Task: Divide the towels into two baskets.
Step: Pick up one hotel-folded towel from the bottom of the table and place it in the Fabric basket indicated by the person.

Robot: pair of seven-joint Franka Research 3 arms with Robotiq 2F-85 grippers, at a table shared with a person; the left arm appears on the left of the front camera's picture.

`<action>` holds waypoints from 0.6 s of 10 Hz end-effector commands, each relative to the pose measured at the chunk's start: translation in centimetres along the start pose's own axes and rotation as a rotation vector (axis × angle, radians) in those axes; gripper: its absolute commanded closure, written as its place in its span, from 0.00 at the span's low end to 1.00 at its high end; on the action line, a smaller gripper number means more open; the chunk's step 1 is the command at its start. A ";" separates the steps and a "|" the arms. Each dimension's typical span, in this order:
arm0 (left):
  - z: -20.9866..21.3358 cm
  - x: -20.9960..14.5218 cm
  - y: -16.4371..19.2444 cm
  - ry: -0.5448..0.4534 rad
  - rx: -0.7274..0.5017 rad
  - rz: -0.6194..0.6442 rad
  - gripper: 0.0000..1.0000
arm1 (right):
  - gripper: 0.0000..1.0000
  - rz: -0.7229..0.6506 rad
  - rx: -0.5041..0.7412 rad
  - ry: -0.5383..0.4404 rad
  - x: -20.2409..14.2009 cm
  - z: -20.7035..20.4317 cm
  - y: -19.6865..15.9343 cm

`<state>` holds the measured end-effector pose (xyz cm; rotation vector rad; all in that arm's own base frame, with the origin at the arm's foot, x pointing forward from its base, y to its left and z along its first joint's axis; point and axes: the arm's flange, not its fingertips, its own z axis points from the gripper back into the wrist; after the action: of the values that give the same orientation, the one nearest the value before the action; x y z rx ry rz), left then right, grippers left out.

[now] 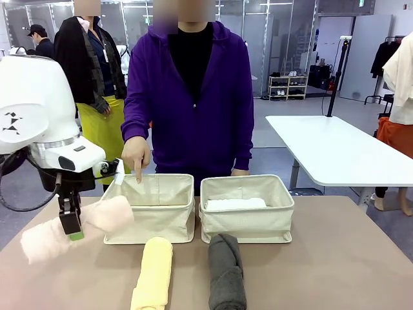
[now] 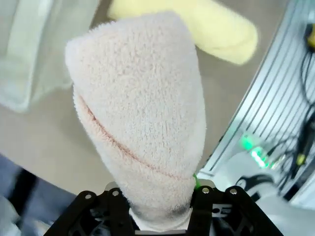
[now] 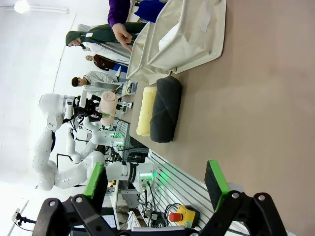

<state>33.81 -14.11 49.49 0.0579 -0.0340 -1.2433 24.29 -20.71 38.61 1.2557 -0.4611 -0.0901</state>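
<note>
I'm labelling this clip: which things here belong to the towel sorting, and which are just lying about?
Job: pink towel, held in the left gripper; yellow towel; grey towel; white towel, in the right basket; left basket.
Lying about: white side table; red button.

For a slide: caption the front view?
Left gripper holds the pink towel while a person's hand points at the left basket; yellow towel and grey towel lie in front.

No text, label, brand or number was readable; the black mark (image 1: 11, 123) on the left arm (image 1: 32, 90) was only a shape.
</note>
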 end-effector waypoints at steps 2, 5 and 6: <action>-0.5 0.6 -0.5 -0.017 0.062 -0.351 0.81 | 0.00 0.010 -0.004 0.009 -0.2 0.2 0.3; -0.3 1.1 -0.4 0.017 0.018 -0.180 0.81 | 0.00 0.010 -0.004 0.009 -0.2 0.2 0.3; -0.3 1.1 -0.4 0.017 0.018 -0.180 0.81 | 0.00 0.010 -0.004 0.009 -0.2 0.2 0.3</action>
<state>34.00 -15.07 48.83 0.0983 -0.0261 -1.4511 24.29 -20.71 38.61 1.2556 -0.4611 -0.0900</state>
